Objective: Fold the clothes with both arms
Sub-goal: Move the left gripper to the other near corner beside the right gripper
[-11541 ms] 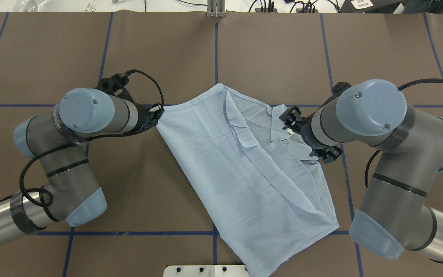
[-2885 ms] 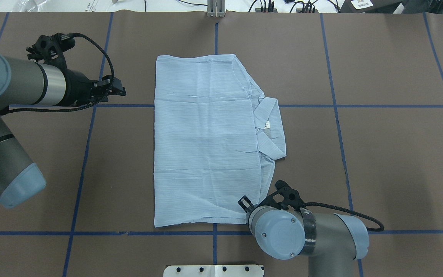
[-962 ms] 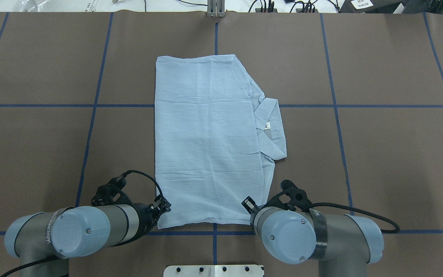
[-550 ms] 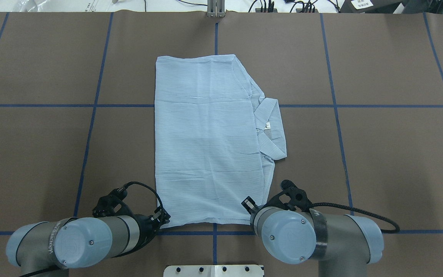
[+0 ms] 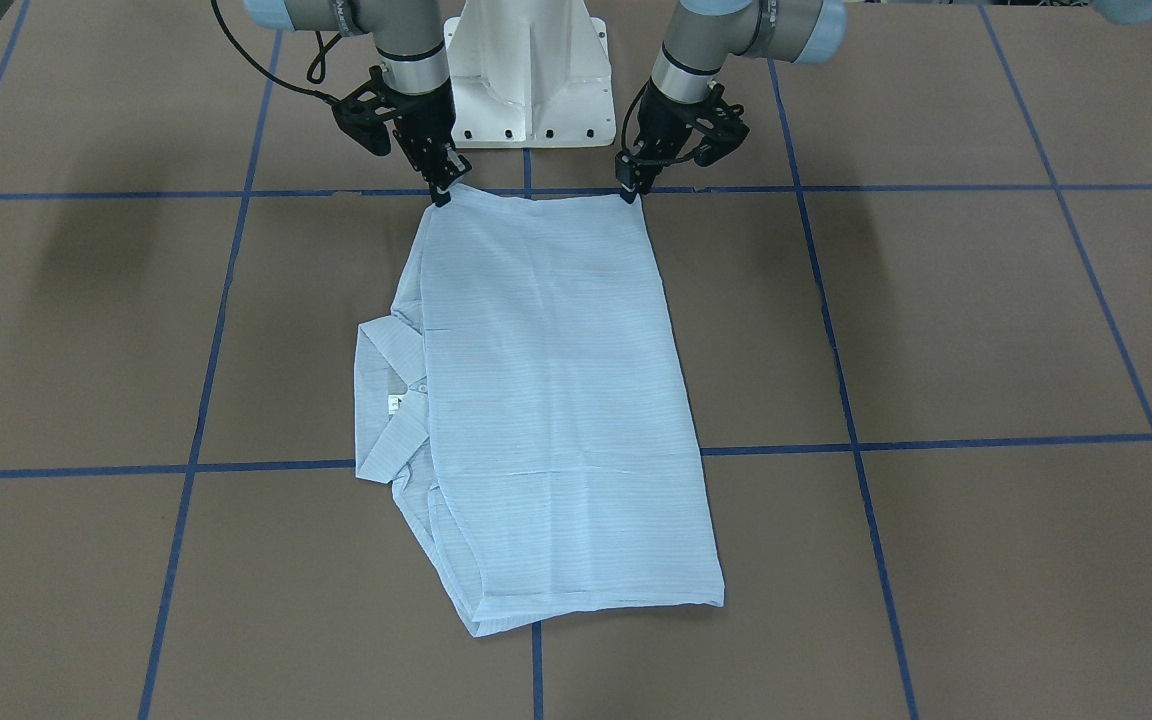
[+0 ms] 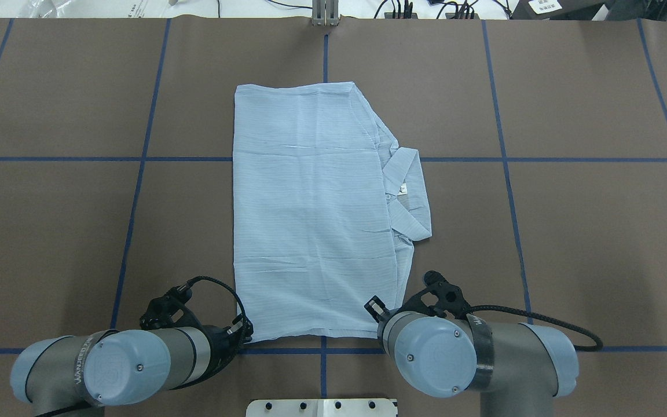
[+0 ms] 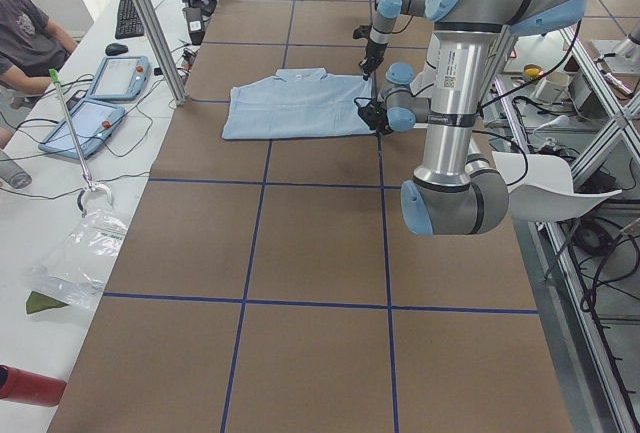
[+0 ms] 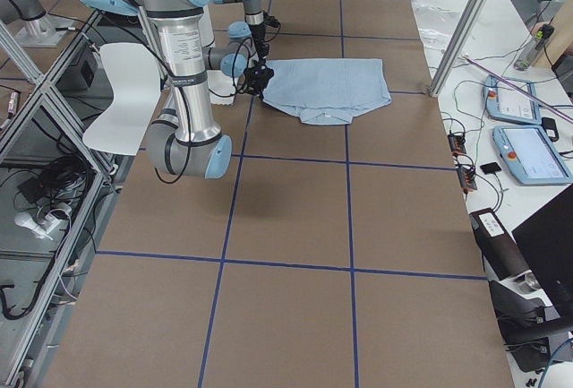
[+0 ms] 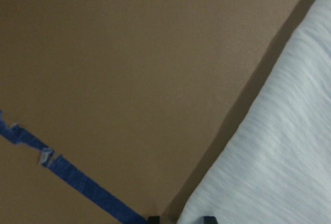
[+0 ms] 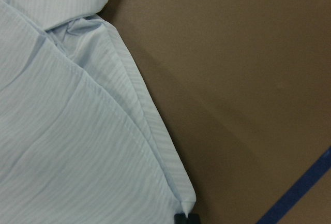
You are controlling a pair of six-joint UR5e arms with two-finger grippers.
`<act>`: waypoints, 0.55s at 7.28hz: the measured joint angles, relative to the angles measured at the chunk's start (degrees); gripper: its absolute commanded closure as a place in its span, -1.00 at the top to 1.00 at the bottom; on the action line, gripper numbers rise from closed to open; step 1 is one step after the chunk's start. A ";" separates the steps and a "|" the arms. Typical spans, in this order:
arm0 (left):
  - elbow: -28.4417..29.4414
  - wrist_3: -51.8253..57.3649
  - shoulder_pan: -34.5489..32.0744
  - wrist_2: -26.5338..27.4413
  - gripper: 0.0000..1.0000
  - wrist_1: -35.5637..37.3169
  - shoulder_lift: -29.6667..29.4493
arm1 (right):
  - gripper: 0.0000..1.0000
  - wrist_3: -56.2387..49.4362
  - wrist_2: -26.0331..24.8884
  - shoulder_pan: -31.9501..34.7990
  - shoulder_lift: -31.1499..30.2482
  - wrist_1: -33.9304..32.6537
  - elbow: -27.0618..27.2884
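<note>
While right fingers pinch shirt, left fingers gape.

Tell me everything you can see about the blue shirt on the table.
The shirt is thin, pale blue with fine stripes, folded into a long rectangle and lying flat on the brown table. Its collar, with a small button, sticks out on the robot's right side. The left hand and the right hand each sit at one of the corners nearest the robot.
</note>
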 measured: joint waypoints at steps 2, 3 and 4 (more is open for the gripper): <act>0.03 0.08 -0.46 0.06 -0.43 0.67 -0.04 | -1.00 0.05 -0.03 0.05 -0.12 -0.02 0.01; 0.02 0.09 -0.56 0.07 -0.81 0.76 -0.05 | -1.00 0.08 -0.03 0.07 -0.24 -0.02 0.01; -0.01 0.04 -0.57 0.08 -1.00 0.80 -0.13 | -1.00 0.08 -0.03 0.08 -0.29 -0.02 0.01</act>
